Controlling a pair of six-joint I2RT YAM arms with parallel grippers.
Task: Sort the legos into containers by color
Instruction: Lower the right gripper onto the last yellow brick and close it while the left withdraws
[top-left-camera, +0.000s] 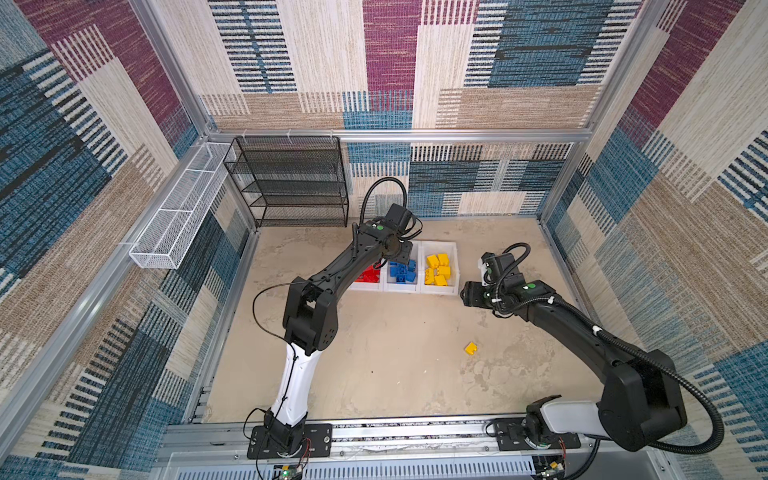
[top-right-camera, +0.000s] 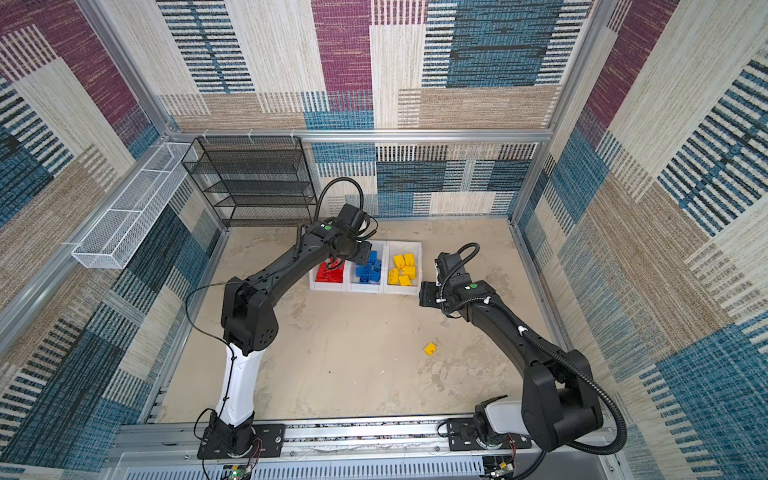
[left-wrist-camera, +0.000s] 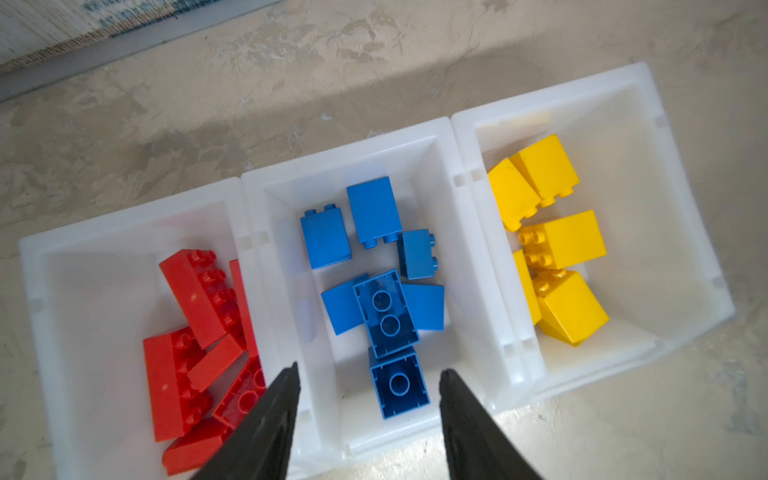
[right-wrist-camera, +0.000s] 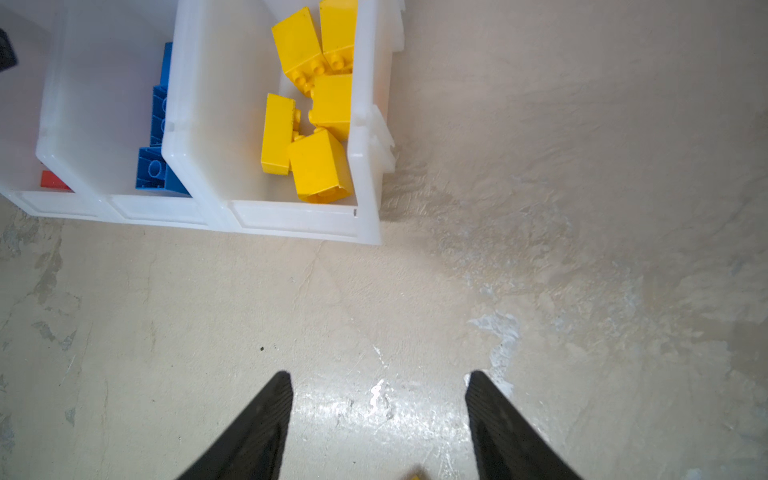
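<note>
Three white containers stand in a row. The left one (left-wrist-camera: 124, 232) holds red legos (left-wrist-camera: 195, 299), the middle one (left-wrist-camera: 353, 153) blue legos (left-wrist-camera: 372, 212), and the right one (left-wrist-camera: 665, 166) yellow legos (left-wrist-camera: 573, 241). My left gripper (left-wrist-camera: 370, 370) hangs open above the front of the blue bin, nothing between its fingers; a blue brick (left-wrist-camera: 399, 384) lies in the bin below them. My right gripper (right-wrist-camera: 380, 374) is open over bare table, in front of and to the right of the yellow bin (right-wrist-camera: 299, 220). One loose yellow lego (top-left-camera: 470, 348) lies on the table, seen in both top views.
A black mesh shelf (top-left-camera: 291, 183) stands against the back wall at the left. A long white wire basket (top-left-camera: 178, 220) hangs on the left wall. Both arm bases sit on the metal rail (top-left-camera: 415, 432) at the front edge.
</note>
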